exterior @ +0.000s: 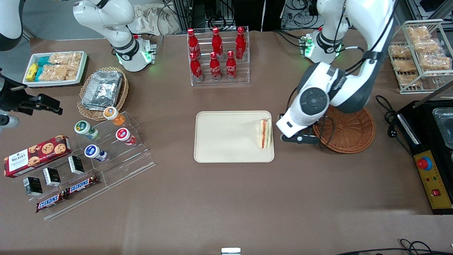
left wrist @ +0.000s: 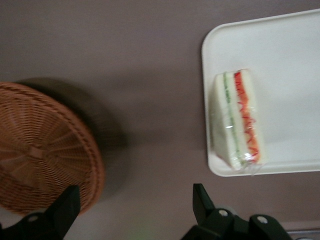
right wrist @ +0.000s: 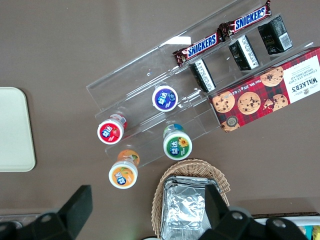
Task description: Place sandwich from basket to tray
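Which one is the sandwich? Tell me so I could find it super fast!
Find the big cream tray in the middle of the brown table. The sandwich lies on it at the edge nearest the open gripper and the reddish woven basket. It is the tray's only item: white bread with red and green stripes.

Sandwich (exterior: 265, 133) on tray (exterior: 226, 138), basket (exterior: 348, 131) bare.

Lay as a pale bread wedge, red and green filling stripes up, at the tray's end nearest the basket, close to the rim. Reddish-brown woven basket sat on the table beside that end, apart from the tray. Gripper (left wrist: 134, 206) hung open above the table between them.
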Tool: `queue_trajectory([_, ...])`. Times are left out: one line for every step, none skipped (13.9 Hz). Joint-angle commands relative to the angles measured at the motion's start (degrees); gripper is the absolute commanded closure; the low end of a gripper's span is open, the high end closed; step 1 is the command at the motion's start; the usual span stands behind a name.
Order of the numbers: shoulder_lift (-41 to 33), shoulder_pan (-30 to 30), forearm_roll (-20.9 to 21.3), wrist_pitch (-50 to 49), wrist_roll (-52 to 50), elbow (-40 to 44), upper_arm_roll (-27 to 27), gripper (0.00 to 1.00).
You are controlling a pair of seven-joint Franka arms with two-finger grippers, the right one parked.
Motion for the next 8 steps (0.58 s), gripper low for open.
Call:
queue_trajectory([-5.24,3.99,0.05,-2.71,6.77,-2.07,-0.22,0.0])
queue_trajectory([-6.82,5.66,0.22,-3.06,9.49,-2.68,-0.22,0.0])
queue_trajectory([-8.41,7.33,0.23,-3.41,12.12,-3.12,-0.14,0.0])
queue_trajectory([-9.55,9.26,0.23,-4.38,14.67,-3.04,-0.14,0.0])
queue_trajectory([-10.78,11.02,0.4,-4.82,16.96,-2.95,-0.14,0.0])
queue_trajectory([-11.84,12.95,0.4,-5.09,19.51,-2.78,-0.14,0.0])
queue_trajectory([-12.46,14.54,0.31,-5.61,21.71,-2.43,-0.05,0.0])
queue_trajectory([-13.33,15.95,0.31,-5.62,23.38,-1.99,-0.05,0.0])
